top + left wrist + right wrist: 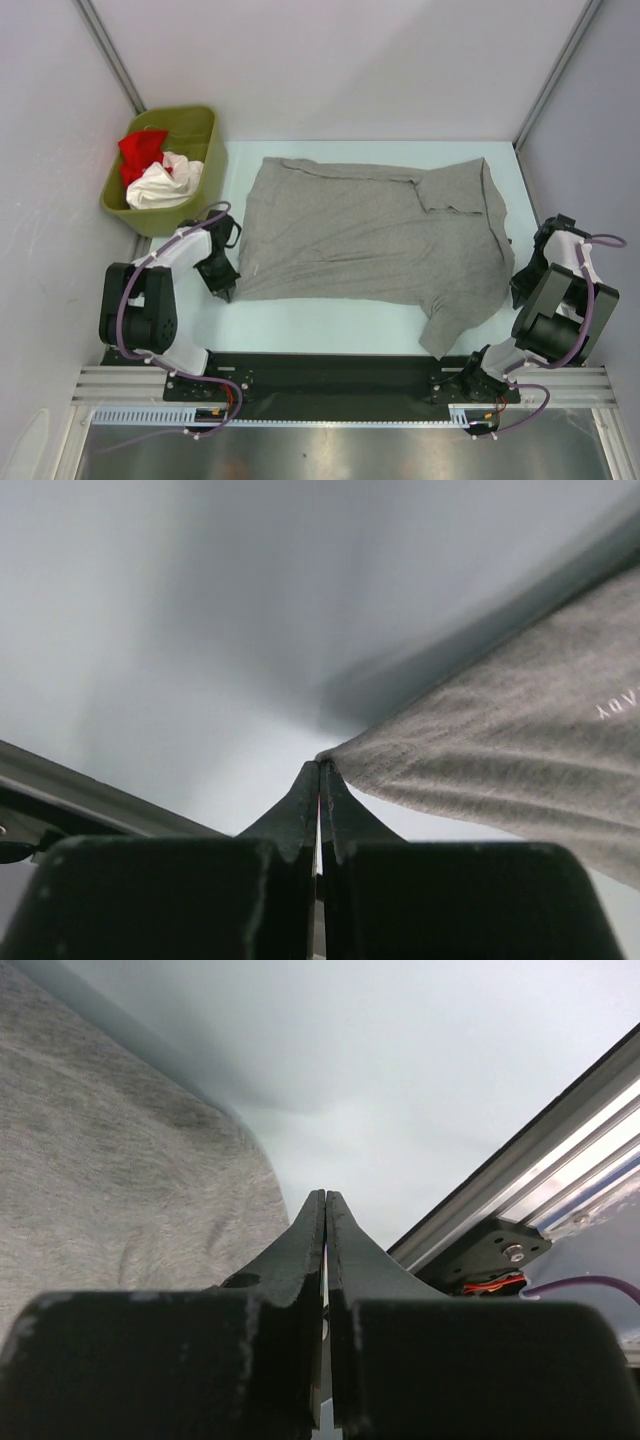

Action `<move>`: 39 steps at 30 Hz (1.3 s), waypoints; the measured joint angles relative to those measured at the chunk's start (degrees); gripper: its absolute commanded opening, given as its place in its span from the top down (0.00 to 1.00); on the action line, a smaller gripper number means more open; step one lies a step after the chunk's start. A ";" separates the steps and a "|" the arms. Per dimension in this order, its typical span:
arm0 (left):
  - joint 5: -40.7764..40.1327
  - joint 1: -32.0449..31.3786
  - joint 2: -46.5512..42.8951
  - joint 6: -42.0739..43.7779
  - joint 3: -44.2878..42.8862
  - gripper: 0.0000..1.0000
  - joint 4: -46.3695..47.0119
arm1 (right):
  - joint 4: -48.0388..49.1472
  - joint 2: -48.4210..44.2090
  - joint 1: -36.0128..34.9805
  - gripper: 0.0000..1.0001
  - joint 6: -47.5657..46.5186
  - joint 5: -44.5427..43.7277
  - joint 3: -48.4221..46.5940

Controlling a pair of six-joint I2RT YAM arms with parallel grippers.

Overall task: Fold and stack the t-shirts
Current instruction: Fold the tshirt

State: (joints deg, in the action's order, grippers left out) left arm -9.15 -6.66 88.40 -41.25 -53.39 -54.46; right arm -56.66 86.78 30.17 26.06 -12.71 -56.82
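A large heather-grey t-shirt (370,235) lies spread out across the middle of the table, one sleeve hanging toward the near edge. My left gripper (224,290) is at its near-left corner. In the left wrist view that gripper (320,765) is shut, with the pointed corner of the grey t-shirt (500,750) pinched at its tips. My right gripper (522,290) is low by the shirt's right side. In the right wrist view it (326,1195) is shut on nothing, over bare table, with the grey t-shirt (100,1160) to its left.
An olive-green bin (205,150) stands at the back left and holds a red t-shirt (140,150) and a white t-shirt (160,185). The black and aluminium base rail (340,375) runs along the near edge, and the rail (540,1170) is close on the right gripper's near side. Walls enclose the table.
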 measured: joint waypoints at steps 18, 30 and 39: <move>-3.72 1.62 5.64 -0.66 0.13 1.00 0.48 | 1.90 -2.27 -1.25 0.47 -6.27 12.61 2.03; -4.42 1.62 6.21 1.11 -0.31 1.00 1.38 | 7.87 5.90 -1.55 0.74 -6.16 13.86 2.05; -4.42 1.62 6.25 1.14 0.04 1.00 1.64 | 7.28 7.54 -0.02 1.00 -2.78 5.27 2.05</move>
State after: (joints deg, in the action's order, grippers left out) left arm -13.56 -5.04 94.65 -40.12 -53.34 -52.82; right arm -49.39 94.32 30.15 23.29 -7.44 -54.76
